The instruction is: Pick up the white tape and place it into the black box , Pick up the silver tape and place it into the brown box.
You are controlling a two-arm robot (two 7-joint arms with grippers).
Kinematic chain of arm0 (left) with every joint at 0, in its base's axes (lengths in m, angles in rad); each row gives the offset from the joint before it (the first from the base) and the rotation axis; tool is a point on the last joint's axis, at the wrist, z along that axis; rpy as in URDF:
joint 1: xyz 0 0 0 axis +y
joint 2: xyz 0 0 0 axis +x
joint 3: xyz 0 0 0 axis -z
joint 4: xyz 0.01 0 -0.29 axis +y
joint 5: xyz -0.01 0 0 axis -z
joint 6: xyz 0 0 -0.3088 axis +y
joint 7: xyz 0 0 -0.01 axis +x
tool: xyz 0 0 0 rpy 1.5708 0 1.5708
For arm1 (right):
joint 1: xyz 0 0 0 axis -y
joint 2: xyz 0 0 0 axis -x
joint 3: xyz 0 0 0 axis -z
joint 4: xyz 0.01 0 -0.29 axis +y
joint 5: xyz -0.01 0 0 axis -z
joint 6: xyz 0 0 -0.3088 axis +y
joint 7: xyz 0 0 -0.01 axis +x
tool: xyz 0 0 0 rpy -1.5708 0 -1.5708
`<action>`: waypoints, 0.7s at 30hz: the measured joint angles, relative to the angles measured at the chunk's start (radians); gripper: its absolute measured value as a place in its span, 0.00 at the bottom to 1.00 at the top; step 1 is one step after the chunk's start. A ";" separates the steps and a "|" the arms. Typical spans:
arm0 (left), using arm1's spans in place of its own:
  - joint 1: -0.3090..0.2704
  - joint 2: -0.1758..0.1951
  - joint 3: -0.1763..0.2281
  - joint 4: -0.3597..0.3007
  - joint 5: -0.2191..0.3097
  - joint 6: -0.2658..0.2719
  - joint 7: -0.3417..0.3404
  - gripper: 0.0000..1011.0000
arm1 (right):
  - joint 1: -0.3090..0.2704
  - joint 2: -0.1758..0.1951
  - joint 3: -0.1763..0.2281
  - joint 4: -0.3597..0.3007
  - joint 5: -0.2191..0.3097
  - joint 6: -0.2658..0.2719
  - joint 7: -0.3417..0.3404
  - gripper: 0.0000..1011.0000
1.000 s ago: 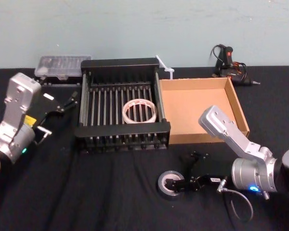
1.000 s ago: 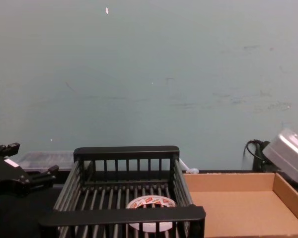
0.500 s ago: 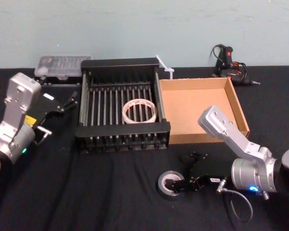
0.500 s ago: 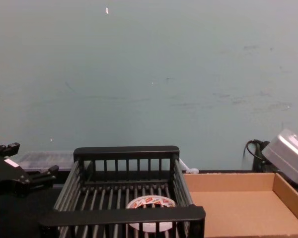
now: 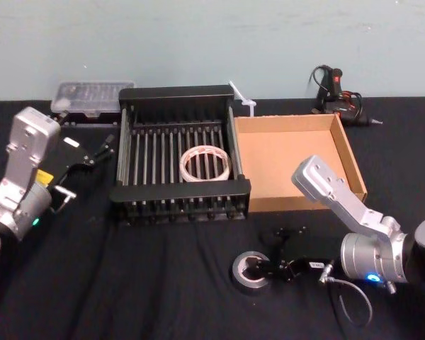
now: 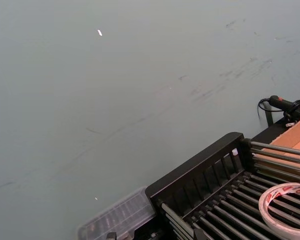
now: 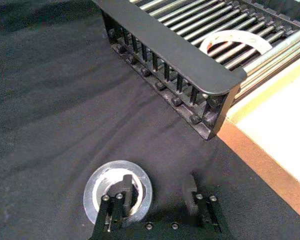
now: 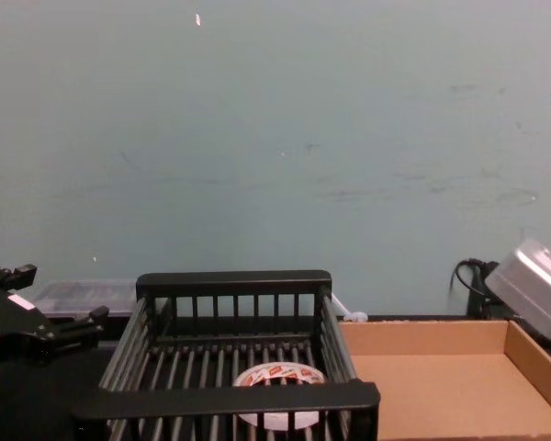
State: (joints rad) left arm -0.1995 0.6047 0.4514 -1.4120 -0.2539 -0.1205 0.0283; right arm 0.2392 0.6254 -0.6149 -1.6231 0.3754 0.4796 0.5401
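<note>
Surface (image 5: 163,297): black cloth, carrying everything.
Brown box (image 5: 287,166): right of centre in head view, bare inside.
Black box (image 5: 178,191): centre, white tape (image 5: 205,163) already lying flat on its bars.
Right pincer (image 5: 263,268): lower right, nearer arm, fingers spread; one finger inside the silver tape (image 5: 251,272), one outside, nothing gripped yet.
Left pincer (image 5: 92,152): left edge, parted, idle.
Right wrist view: shows the straddle plainly (image 7: 117,192); chest view hides it.

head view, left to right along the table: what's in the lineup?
left gripper → black box holding the white tape → silver tape with the right gripper on it → brown box
</note>
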 joint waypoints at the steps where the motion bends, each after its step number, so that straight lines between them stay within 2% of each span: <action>1: 0.000 0.000 0.000 0.000 0.000 0.000 0.000 0.99 | 0.000 0.000 0.000 0.000 0.000 0.000 0.000 0.64; 6: 0.000 0.000 0.000 0.000 0.000 0.000 0.000 0.99 | 0.000 0.000 0.000 0.000 0.000 0.000 0.000 0.47; 8: 0.000 0.000 0.000 0.000 0.000 0.000 0.000 0.99 | 0.000 0.000 0.000 0.000 0.001 0.000 0.000 0.44; 11: 0.000 0.000 0.000 0.000 0.000 0.000 0.000 0.99 | 0.000 0.000 0.000 0.000 0.001 0.000 0.000 0.33; 12: 0.000 0.000 0.000 0.000 0.000 0.000 0.000 0.99 | 0.000 0.000 0.000 0.000 0.001 0.000 0.000 0.27; 16: 0.000 0.000 0.000 0.000 0.000 0.000 0.000 0.99 | 0.000 0.000 0.000 0.000 0.001 0.000 0.000 0.17; 21: 0.000 0.000 0.000 0.000 0.000 0.000 0.000 0.99 | 0.000 0.000 0.000 0.000 0.001 0.000 0.000 0.16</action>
State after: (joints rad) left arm -0.1995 0.6047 0.4514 -1.4120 -0.2539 -0.1205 0.0283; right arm 0.2392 0.6255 -0.6147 -1.6234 0.3760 0.4796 0.5396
